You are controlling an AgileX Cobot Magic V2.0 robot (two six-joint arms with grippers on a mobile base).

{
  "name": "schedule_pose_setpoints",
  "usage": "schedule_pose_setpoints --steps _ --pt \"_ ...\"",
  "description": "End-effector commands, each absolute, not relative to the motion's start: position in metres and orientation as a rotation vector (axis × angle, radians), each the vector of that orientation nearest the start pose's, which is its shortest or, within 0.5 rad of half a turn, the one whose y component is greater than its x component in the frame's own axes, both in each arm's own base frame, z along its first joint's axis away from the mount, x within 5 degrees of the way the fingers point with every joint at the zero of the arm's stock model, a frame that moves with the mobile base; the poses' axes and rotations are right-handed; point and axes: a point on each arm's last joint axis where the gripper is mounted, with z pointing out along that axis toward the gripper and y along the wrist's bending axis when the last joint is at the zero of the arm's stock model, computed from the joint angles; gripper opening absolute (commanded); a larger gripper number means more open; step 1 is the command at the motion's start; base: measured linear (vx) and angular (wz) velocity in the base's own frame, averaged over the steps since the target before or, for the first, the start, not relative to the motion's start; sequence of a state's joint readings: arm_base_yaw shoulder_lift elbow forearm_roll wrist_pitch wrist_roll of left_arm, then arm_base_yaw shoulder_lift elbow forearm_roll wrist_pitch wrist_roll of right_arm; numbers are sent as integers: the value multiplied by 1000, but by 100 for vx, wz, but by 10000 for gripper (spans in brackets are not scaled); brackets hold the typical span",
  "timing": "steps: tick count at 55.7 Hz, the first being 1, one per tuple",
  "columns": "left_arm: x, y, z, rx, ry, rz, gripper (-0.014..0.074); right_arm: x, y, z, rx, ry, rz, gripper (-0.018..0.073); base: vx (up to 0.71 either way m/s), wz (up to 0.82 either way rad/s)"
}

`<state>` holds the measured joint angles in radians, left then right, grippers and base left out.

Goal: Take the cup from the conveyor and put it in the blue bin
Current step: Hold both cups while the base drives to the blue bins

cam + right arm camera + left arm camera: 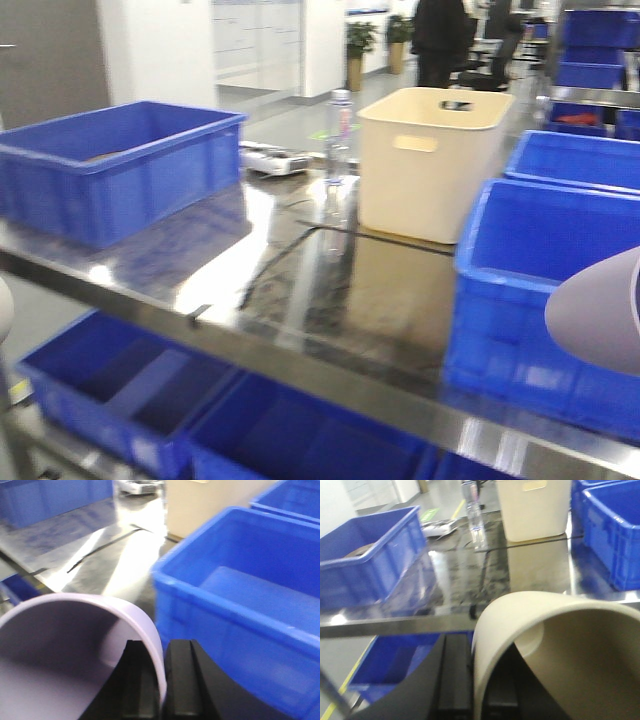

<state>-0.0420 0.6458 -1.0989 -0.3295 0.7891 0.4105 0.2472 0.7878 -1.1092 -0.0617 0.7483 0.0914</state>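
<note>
Bright, even overhead light fills the hall. The steel counter (pixel 300 290) throws it back as white glare, strongest in a broad streak near its middle and along its front edge. The whole front view is soft with blur: the blue bin (pixel 110 170) at the counter's left edge and the cream tub (pixel 430 160) toward its far edge lack crisp outlines, and the water bottle (pixel 338 135) is smeared. In the left wrist view, the cream cup (pixel 560 645) sits close to the lens, out of focus and shaded inside. In the right wrist view, glare washes out the counter, the lilac cup (pixel 75 645) is blurred and dark inside, and the blue stacking bin (pixel 240 605) at the right edge looks soft.
</note>
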Motion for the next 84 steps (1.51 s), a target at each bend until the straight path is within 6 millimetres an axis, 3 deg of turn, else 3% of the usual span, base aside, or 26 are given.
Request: schedule_pose_setpoints --steps 1,45,84 --pt "87 -24 466 310 1656 -131 -6 131 29 457 -164 1782 157 -9 35 -62" --pt "87 -24 466 310 1656 -131 -6 131 29 457 -164 1782 157 -9 27 -46" --pt "87 -24 466 310 1656 -131 -6 131 29 457 -164 1782 157 -9 8 -13"
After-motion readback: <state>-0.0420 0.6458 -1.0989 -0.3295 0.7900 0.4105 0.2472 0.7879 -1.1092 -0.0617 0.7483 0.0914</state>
